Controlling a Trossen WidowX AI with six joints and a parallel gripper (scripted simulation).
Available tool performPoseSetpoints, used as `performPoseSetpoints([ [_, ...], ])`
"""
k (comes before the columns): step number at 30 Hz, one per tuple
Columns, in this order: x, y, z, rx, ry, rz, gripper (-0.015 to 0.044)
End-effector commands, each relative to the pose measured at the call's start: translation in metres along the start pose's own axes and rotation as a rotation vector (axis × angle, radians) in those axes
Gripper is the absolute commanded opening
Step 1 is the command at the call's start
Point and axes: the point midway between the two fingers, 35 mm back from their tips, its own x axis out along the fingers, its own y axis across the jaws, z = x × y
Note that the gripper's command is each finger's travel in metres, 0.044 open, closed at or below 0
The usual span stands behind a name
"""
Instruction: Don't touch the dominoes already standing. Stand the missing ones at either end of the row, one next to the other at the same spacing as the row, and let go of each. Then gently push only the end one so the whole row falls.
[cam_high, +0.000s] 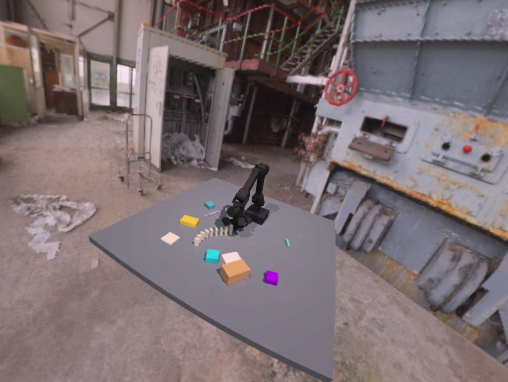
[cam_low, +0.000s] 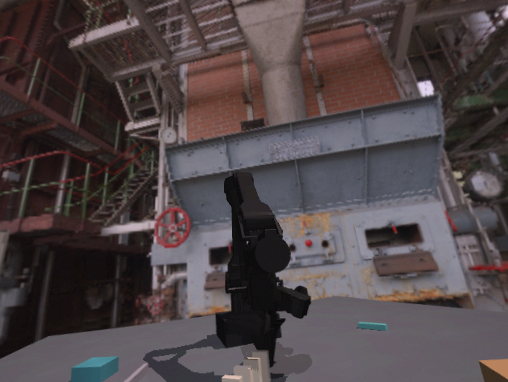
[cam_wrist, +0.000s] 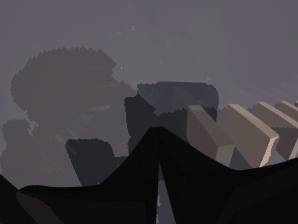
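Observation:
A curved row of several beige dominoes (cam_high: 214, 231) (cam_low: 253, 369) (cam_wrist: 250, 135) stands upright on the grey table. Its end nearest the arm shows in the wrist view, with the end domino (cam_wrist: 206, 134) just right of the fingertips. My gripper (cam_wrist: 156, 133) is shut with nothing between its fingers. It points down low beside that end of the row, a small gap away as far as the wrist view shows. In the exterior view its tip (cam_low: 271, 362) is partly behind the dominoes. In the top view the fingertips are hard to make out against the dark arm.
A yellow block (cam_high: 189, 221), a flat cream tile (cam_high: 170, 238) and a teal block (cam_high: 210, 205) (cam_low: 95, 369) lie beyond the row. A cyan block (cam_high: 212, 256), a pinkish block (cam_high: 231, 257), an orange block (cam_high: 235, 272) and a purple cube (cam_high: 271, 278) lie on its other side.

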Motion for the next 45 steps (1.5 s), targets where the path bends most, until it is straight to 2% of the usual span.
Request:
performPoseSetpoints([
  [1,0.000,-0.007,0.000,-0.001,0.001,-0.001,0.0000],
  [15,-0.002,-0.024,0.003,-0.006,-0.006,-0.009,0.0000],
  [17,-0.014,-0.028,0.022,-0.052,-0.047,-0.055,0.0000],
  [26,-0.060,-0.050,-0.002,-0.002,0.001,-0.006,0.0000],
  [45,-0.061,-0.050,-0.003,-0.001,0.002,-0.004,0.0000],
])
